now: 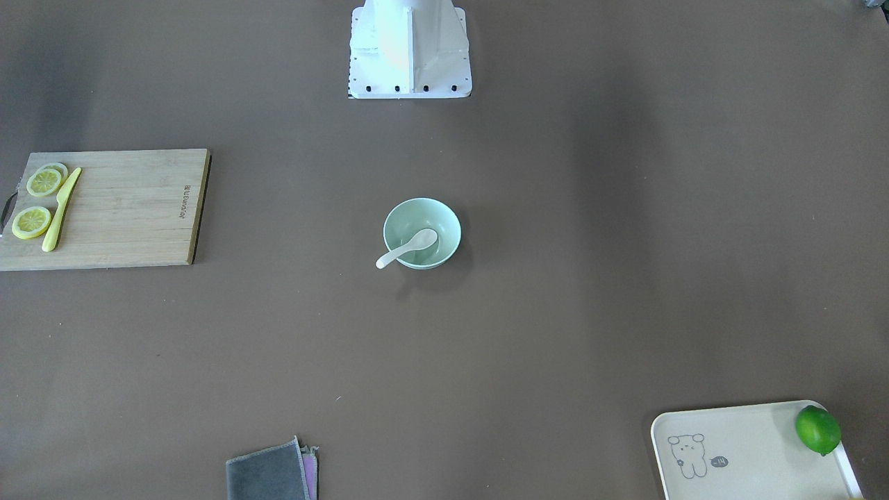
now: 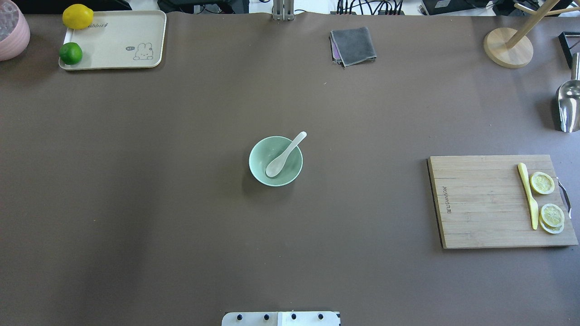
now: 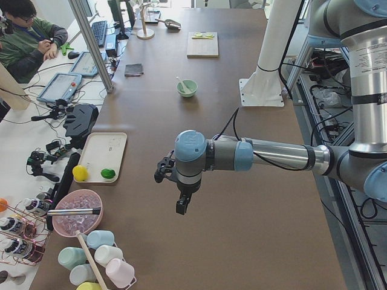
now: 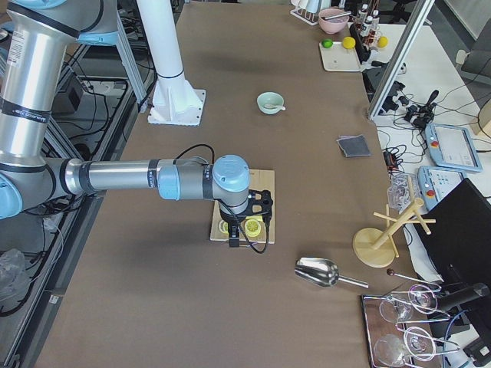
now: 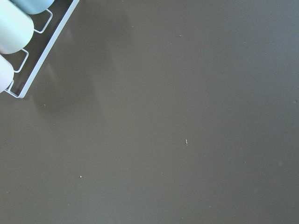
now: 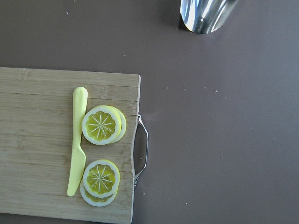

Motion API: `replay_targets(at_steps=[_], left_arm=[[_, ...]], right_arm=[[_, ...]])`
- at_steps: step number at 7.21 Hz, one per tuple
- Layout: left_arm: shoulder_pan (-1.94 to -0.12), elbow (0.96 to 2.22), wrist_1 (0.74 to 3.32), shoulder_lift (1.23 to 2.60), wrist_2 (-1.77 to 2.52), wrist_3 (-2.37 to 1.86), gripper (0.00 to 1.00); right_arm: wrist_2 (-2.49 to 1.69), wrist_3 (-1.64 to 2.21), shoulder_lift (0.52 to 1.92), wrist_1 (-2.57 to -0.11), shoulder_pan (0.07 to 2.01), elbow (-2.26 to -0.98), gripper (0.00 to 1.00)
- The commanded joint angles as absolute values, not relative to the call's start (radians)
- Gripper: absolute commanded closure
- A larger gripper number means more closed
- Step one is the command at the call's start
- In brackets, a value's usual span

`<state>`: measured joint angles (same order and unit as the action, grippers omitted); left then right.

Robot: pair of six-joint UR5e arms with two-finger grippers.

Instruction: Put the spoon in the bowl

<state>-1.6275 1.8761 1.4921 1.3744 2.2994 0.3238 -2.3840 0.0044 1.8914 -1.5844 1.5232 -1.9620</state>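
The white spoon (image 1: 410,246) lies in the mint-green bowl (image 1: 448,221) at the table's middle. Its scoop rests inside and its handle sticks out over the rim. Both also show in the overhead view, the spoon (image 2: 284,157) and the bowl (image 2: 259,170). The left gripper (image 3: 181,204) hangs above bare table at the robot's left end, far from the bowl (image 3: 187,88). The right gripper (image 4: 233,239) hangs over the cutting board, far from the bowl (image 4: 270,102). I cannot tell whether either gripper is open or shut. Neither wrist view shows fingers.
A wooden cutting board (image 2: 480,203) holds a yellow knife (image 2: 528,195) and lemon slices (image 2: 542,183). A cream tray (image 2: 118,40) carries a lemon and a lime (image 2: 70,53). A grey cloth (image 2: 353,45), a metal scoop (image 2: 568,106) and a cup rack (image 5: 21,51) stand near the edges.
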Motion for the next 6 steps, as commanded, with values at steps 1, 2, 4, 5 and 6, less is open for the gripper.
replay_targets(at_steps=[1, 2, 4, 5, 6], left_arm=[[-1.628, 1.876, 1.493, 1.374, 2.299, 0.325, 0.01], [-1.628, 1.876, 1.493, 1.374, 2.299, 0.324, 0.01], [-1.628, 1.878, 1.493, 1.374, 2.299, 0.325, 0.01], [-1.628, 1.878, 1.493, 1.374, 2.301, 0.325, 0.01], [-1.628, 1.885, 1.491, 1.374, 2.299, 0.325, 0.01]], right_arm=[[-2.385, 0.005, 1.890, -1.585, 1.522, -1.962, 0.00], [-2.385, 0.005, 1.890, -1.583, 1.520, -1.962, 0.00], [-2.385, 0.005, 1.890, -1.583, 1.517, -1.962, 0.00], [-2.390, 0.005, 1.890, -1.582, 1.517, -1.962, 0.00], [-2.391, 0.005, 1.894, -1.528, 1.517, -1.957, 0.00]])
